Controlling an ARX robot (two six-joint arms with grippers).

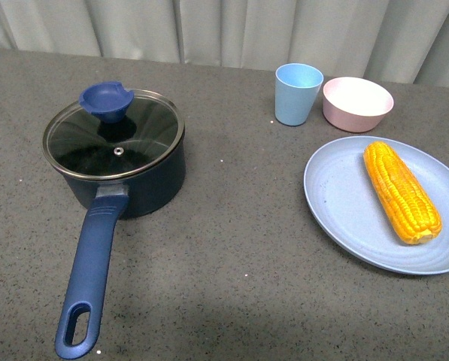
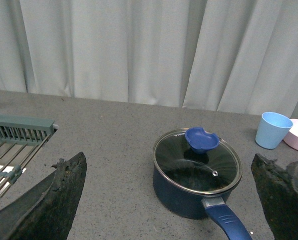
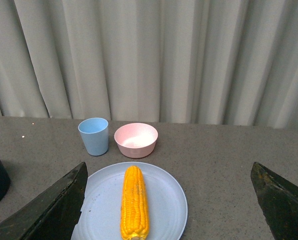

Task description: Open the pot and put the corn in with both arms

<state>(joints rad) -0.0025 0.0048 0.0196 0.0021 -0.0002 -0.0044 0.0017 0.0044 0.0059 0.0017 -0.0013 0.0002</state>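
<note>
The dark navy pot [image 1: 138, 184] stands at the left of the grey table with its glass lid [image 1: 113, 135] on and the blue knob [image 1: 106, 101] on top. Its long blue handle [image 1: 89, 271] points toward me. The pot also shows in the left wrist view [image 2: 188, 197]. The corn [image 1: 401, 190] lies on a light blue plate [image 1: 344, 203] at the right, and shows in the right wrist view [image 3: 134, 202]. My left gripper [image 2: 168, 200] is open, short of the pot. My right gripper [image 3: 168, 200] is open, short of the plate. Neither arm shows in the front view.
A light blue cup [image 1: 298, 93] and a pink bowl [image 1: 357, 103] stand behind the plate. A metal rack [image 2: 16, 142] lies left of the pot in the left wrist view. Grey curtains hang behind the table.
</note>
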